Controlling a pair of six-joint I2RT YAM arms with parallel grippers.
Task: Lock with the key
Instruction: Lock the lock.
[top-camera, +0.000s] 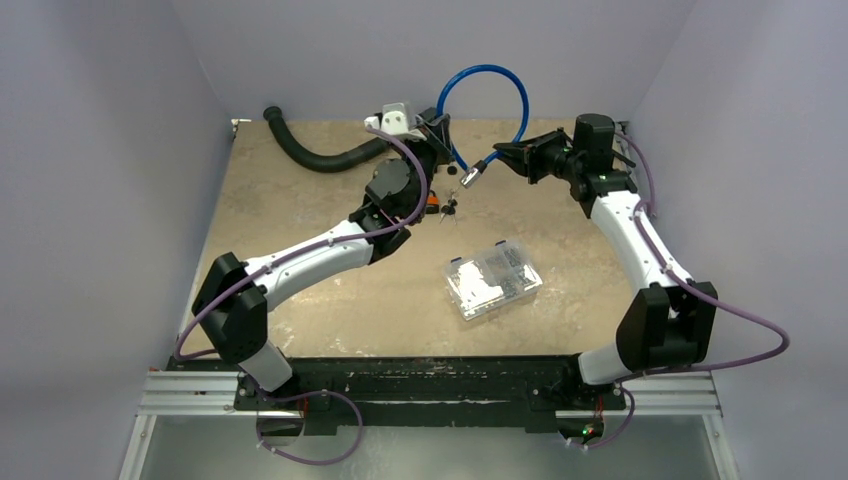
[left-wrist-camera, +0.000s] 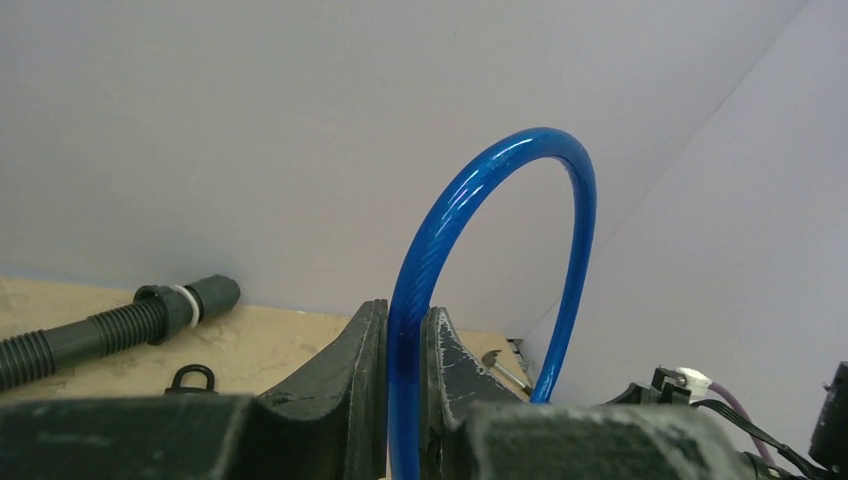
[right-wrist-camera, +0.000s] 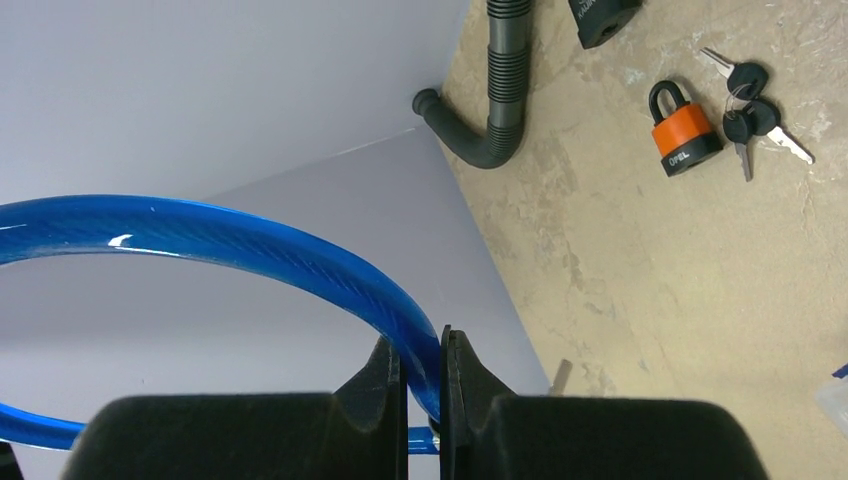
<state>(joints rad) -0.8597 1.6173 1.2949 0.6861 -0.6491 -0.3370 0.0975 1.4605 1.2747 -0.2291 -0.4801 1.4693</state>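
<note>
I saw both arms reaching to the far side of the table (top-camera: 300, 190). The left gripper (left-wrist-camera: 405, 322) pinched 1 part of the blue cable lock (right-wrist-camera: 200, 232) and the right gripper (right-wrist-camera: 422, 352) pinched another, with the loop raised between them. The keys (right-wrist-camera: 752, 115) lay beside the orange padlock (right-wrist-camera: 682, 135), near the left gripper.
</note>
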